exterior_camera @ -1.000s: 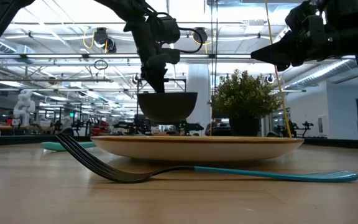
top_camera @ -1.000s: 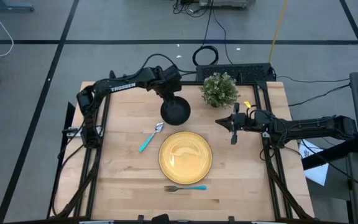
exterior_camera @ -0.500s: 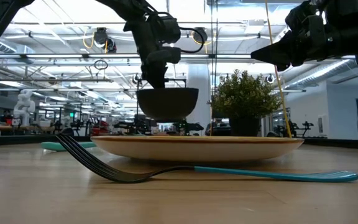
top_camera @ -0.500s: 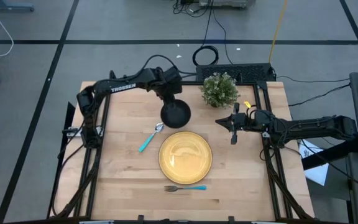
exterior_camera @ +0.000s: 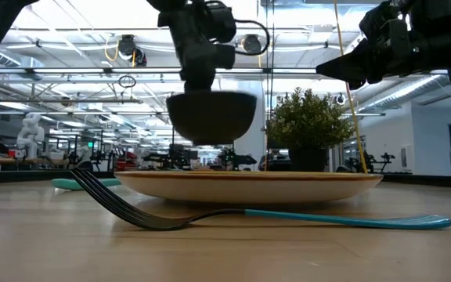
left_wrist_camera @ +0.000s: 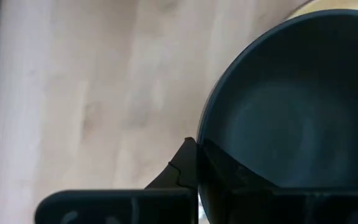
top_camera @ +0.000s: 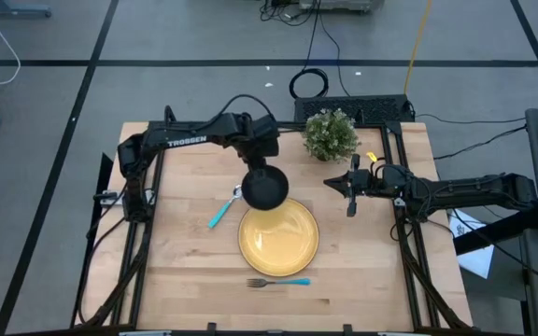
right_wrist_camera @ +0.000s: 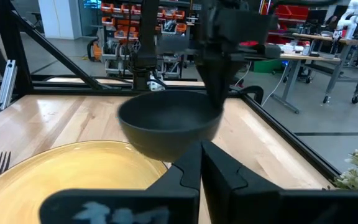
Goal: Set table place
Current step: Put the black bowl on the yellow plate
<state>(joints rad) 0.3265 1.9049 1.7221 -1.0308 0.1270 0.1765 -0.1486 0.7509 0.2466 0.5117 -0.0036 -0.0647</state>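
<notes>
On the large light-wood butcher-block worktop [top_camera: 185,271] with its black metal frame, the left gripper [top_camera: 258,161] had its jaws clamped on the rim of the small round black bowl [top_camera: 264,189], carrying it clear of the wood above the far edge of the round yellow plate [top_camera: 279,235]. In the low view the bowl [exterior_camera: 211,117] hung level in the air above the plate [exterior_camera: 250,186], not touching it. The metal spoon with a turquoise handle [top_camera: 225,208] lay slantwise just beside the plate on the left arm's side, its head partly under the bowl. The metal fork with a turquoise handle [top_camera: 278,281] lay crosswise on the near side of the plate, close to it. The right gripper [top_camera: 351,191] hovered off to the plate's right with its jaws pressed together on nothing, near the small green potted plant [top_camera: 331,134] at the far edge.
</notes>
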